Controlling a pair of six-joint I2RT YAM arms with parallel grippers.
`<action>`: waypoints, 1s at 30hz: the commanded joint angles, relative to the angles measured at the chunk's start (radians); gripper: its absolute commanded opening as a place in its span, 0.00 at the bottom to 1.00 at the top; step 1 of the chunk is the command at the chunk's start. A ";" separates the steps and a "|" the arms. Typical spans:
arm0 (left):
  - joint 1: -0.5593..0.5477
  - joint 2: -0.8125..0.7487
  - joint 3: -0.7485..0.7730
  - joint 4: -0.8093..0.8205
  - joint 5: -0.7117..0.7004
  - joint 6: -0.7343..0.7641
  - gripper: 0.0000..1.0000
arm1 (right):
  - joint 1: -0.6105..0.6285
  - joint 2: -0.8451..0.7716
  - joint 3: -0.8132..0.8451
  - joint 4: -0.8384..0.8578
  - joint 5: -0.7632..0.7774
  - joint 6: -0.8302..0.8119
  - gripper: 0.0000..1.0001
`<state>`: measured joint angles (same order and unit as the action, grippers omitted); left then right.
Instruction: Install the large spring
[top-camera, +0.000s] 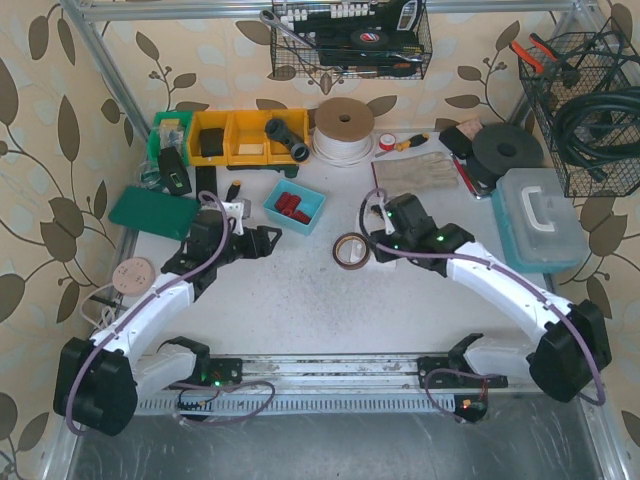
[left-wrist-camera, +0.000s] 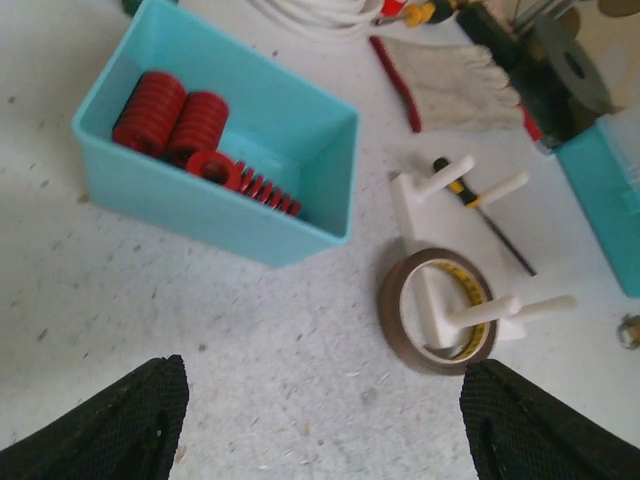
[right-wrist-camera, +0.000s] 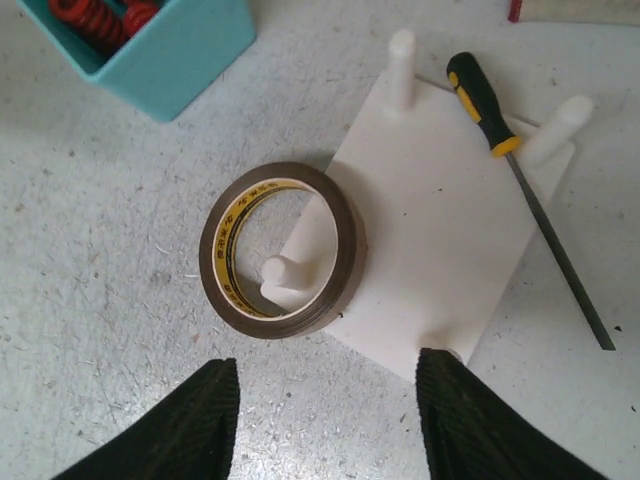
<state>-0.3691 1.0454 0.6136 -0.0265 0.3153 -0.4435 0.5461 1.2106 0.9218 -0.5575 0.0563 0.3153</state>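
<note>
Three red springs (left-wrist-camera: 150, 110) lie in a light-blue bin (left-wrist-camera: 215, 215); two are thick and short, one is longer and lies on its side. The bin also shows in the top view (top-camera: 312, 222). A white peg plate (right-wrist-camera: 440, 230) lies right of the bin. A brown tape roll (right-wrist-camera: 345, 240) sits around its near peg (right-wrist-camera: 290, 268). My left gripper (left-wrist-camera: 325, 420) is open and empty, above bare table near the bin. My right gripper (right-wrist-camera: 325, 420) is open and empty, just near of the plate and tape roll.
A yellow-and-black screwdriver (right-wrist-camera: 480, 100) lies along the plate's far edge. A work glove (left-wrist-camera: 450, 80) lies behind it. Yellow bins (top-camera: 245, 135), a white cord spool (top-camera: 343, 130), a green box (top-camera: 155, 212) and a teal case (top-camera: 540, 215) ring the table.
</note>
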 joint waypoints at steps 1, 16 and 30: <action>-0.018 0.008 -0.072 0.117 -0.051 0.018 0.78 | 0.074 0.068 0.000 -0.008 0.136 -0.014 0.48; -0.034 0.061 -0.112 0.194 -0.105 0.100 0.79 | -0.001 0.474 0.346 -0.080 0.114 -0.205 0.33; -0.034 0.022 -0.129 0.194 -0.143 0.094 0.79 | -0.063 0.593 0.389 -0.151 -0.024 -0.247 0.35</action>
<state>-0.3946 1.1015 0.4889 0.1322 0.1844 -0.3660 0.4786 1.7790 1.2888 -0.6762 0.0765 0.0837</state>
